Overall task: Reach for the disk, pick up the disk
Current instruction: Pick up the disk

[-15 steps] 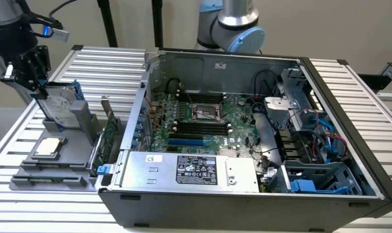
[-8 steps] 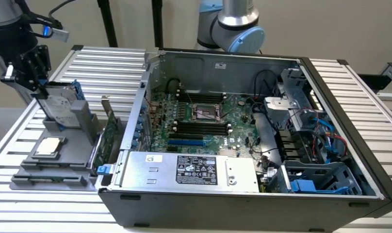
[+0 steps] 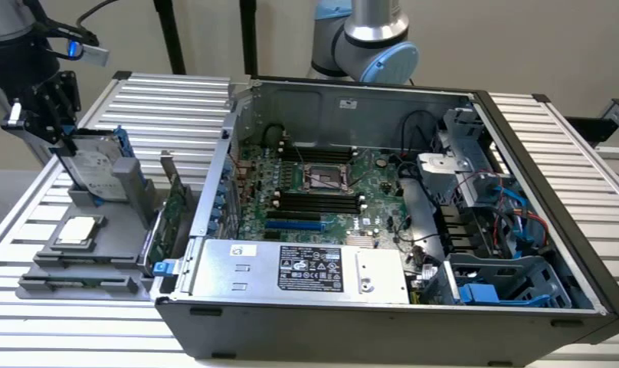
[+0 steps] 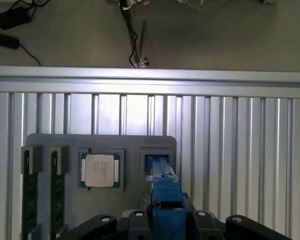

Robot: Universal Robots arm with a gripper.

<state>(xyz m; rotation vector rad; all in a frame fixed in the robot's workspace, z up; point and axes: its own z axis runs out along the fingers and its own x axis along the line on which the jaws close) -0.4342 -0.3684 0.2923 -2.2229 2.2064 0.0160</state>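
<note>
**Item: the disk** [image 3: 90, 169] [image 4: 162, 185]. Grey metal drive with blue carrier rails, stood on edge in a slot of the grey holder [image 3: 129, 192] [image 4: 135, 145], at the exterior view's left.

**Gripper** [image 3: 64, 146] [image 4: 167, 220]. Black, positioned at the disk's upper edge. In the wrist view its fingers are seen closed against both sides of the blue rail, with the disk's lower end seated in the slot.

**Also held in the holder:** a square silver chip [image 3: 76, 230] [image 4: 100, 170] and two memory modules [image 4: 30, 190].

**Alongside:** an opened computer case [image 3: 391, 230], placed on the ribbed metal table [image 3: 166, 100] [image 4: 240, 150].
</note>
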